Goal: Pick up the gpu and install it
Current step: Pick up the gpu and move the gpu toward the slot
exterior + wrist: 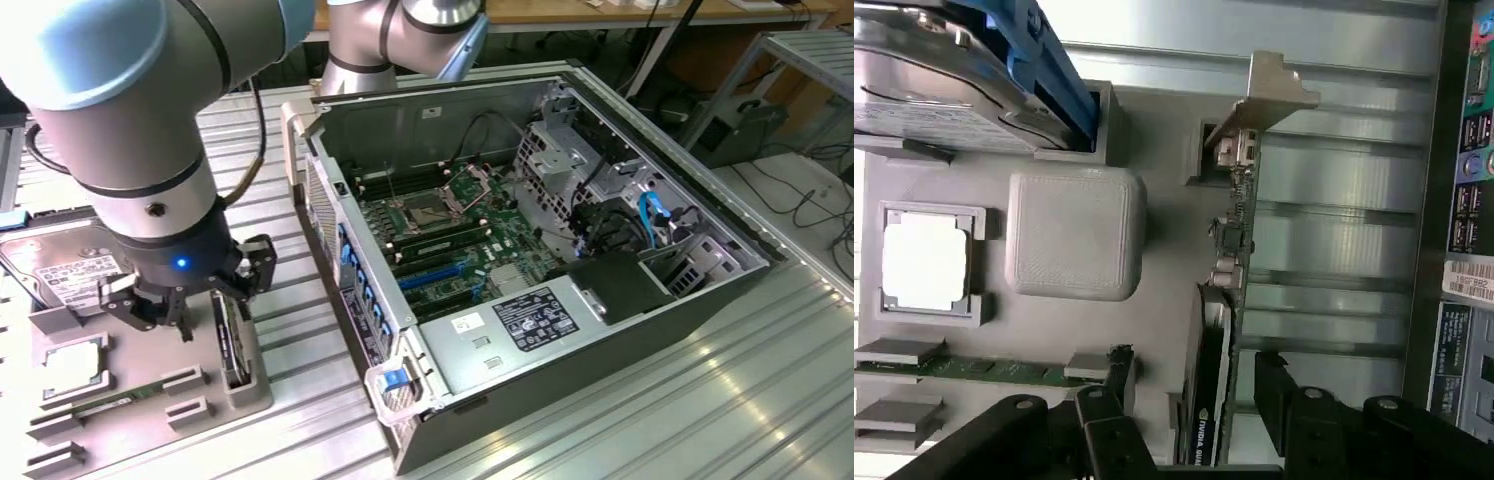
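- At the exterior view's left edge, a grey moulded plastic parts tray (147,350) is resting on the ribbed silver metal table (694,400). A silver hard drive with a white label (60,275) is lying in the tray's far corner.
- Nearer the camera on that tray, a square silver processor chip (67,365) is sitting in its own pocket. A narrow green memory stick (984,368) is lying in clips beside it.
- Over the tray's middle, the black two-fingered gripper (187,305) on the grey and blue robot arm (120,120) is hovering. Its fingers are standing wide apart and are clasping nothing.
- Just below the gripper and slightly toward the exterior view's right, the thin flat dark gpu (236,345) is standing on edge in a slot along the tray's border.
- Seen from the wrist, the gpu (1226,300) is running lengthwise through the gap between the two black fingers (1324,420). It is sitting closer to one of them and is touching neither.
- Its pale metal bracket (1274,90) is pointing away from the gripper, at the card's far end.
- Toward the exterior view's right, a black open tower computer case (601,360) is lying on its side on the table, just beside the tray.
- A green motherboard (454,230) is showing inside it.
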You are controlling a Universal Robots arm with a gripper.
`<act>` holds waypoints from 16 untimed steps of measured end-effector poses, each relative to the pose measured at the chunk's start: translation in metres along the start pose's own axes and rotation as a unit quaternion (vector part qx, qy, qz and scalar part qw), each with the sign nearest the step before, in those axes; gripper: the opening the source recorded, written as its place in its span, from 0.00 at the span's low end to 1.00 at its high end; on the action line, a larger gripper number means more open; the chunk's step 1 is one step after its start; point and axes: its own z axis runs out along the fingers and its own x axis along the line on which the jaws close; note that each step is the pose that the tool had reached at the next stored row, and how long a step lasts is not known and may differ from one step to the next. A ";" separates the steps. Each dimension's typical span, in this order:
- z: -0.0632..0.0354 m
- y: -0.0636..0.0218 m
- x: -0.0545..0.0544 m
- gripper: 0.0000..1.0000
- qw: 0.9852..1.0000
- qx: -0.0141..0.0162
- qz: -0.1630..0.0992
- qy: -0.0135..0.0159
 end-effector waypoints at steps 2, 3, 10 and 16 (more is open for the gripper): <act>0.0188 0.0068 0.000 0.60 1.000 0.001 0.022 0.000; 0.0202 0.0066 -0.001 0.60 0.999 0.001 0.037 0.000; 0.0246 0.0060 -0.007 0.30 0.998 0.002 0.055 -0.001; 0.0252 0.0059 -0.009 0.27 0.998 0.002 0.055 -0.001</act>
